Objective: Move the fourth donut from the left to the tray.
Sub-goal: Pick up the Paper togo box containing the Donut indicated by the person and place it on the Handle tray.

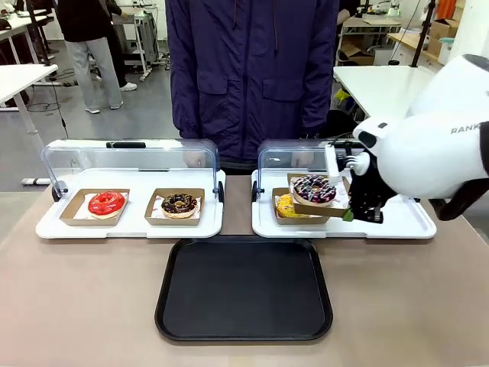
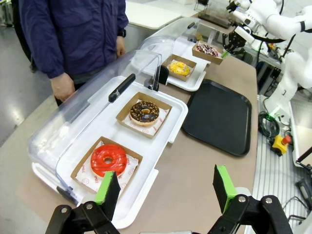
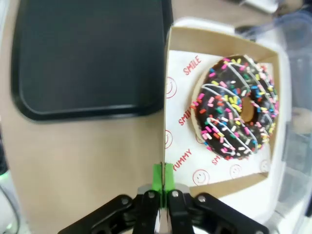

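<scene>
1. Front view: right tool (image 1: 350, 215) is clenched on the edge of the cardboard holder (image 1: 312, 207) carrying the fourth donut (image 1: 314, 187), lifted above the white display tray (image 1: 397, 224), partly over the yellow donut (image 1: 287, 205). The tray (image 1: 244, 287) lies lower-left, toward the robot, on the tabletop (image 1: 84, 298).
2. Left wrist view: left tool (image 2: 165, 189) hangs released, well apart.
3. Right wrist view: the tray sits beyond the holder's edge.
</scene>
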Available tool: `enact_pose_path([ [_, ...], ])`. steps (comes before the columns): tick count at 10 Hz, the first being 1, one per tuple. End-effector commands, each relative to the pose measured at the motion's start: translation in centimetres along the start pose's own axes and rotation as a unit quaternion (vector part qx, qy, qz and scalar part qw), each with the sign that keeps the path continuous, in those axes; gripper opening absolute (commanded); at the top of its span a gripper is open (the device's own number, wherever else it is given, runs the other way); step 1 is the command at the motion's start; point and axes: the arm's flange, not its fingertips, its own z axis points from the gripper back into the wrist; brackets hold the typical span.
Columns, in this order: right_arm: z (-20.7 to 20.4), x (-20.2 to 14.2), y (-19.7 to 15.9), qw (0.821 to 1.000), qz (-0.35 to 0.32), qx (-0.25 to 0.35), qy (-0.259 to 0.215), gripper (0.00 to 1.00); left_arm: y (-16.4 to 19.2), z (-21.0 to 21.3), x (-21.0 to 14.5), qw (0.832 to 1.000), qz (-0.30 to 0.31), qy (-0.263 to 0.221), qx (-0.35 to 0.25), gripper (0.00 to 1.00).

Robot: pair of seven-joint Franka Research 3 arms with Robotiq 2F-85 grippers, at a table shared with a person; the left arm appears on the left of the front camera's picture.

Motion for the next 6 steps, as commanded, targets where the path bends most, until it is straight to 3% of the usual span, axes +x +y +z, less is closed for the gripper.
enact_pose_path([
  [1, -0.2, 2.1, 3.6, 1.0, -0.003, -0.009, 0.015, 0.02, -0.1, 0.1, 0.2, 1.0, -0.002, -0.001, -0.003, 1.0],
  [6, -3.2, 8.3, 8.5, 0.999, 0.02, 0.018, 0.025, 0.02, -0.1, 0.1, 0.2, 1.0, -0.002, -0.001, -0.003, 1.0],
])
